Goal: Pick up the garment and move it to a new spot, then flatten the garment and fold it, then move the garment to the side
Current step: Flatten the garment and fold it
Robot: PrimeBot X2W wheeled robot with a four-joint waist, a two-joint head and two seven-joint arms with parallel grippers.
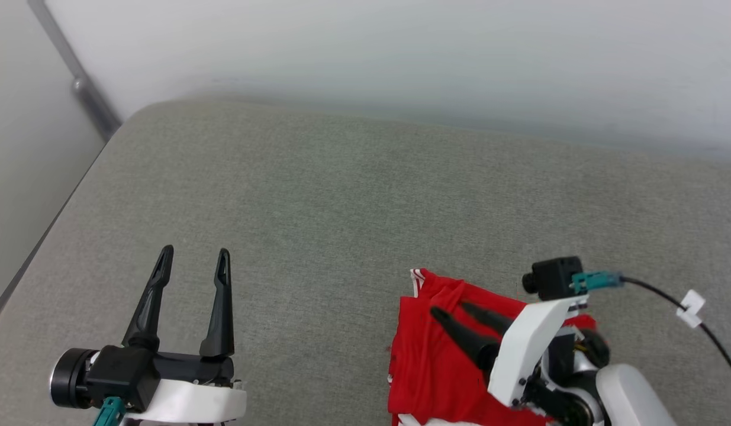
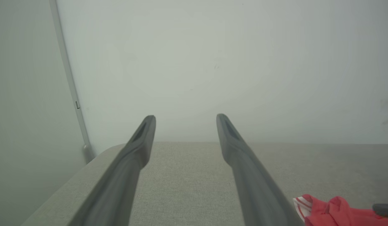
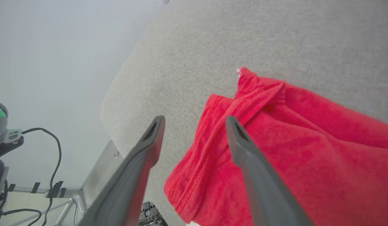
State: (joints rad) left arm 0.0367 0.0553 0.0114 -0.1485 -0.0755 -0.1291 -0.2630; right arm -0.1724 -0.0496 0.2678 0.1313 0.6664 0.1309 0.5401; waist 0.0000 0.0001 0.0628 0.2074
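Toward the near edge of the grey padded surface [image 1: 341, 195], on its right half, the garment [image 1: 427, 373] lies folded into a rough, fairly flat rectangle. It is plain red cloth, creased and doubled over itself, with a stitched hem running down its left side. At the garment's far left corner I can make out a small tab of red-and-white striped trim [image 1: 416, 278], and a sliver of white shows at the near end of the garment. My right claw [image 1: 449, 309] sits over the far part of the garment, pointing away from me and to the left, its two dark fingers [image 3: 253, 175] spread wide with nothing gripped between them. In the right wrist view one finger lies across the red cloth by the hem. The other is over bare grey fabric just beside the garment's edge. I cannot tell whether either tip presses on the cloth. My left claw [image 1: 195, 253] is well apart from the garment, over the near left part of the surface. It points toward the far edge and the pale wall [image 1: 401, 47], also spread wide and holding nothing.
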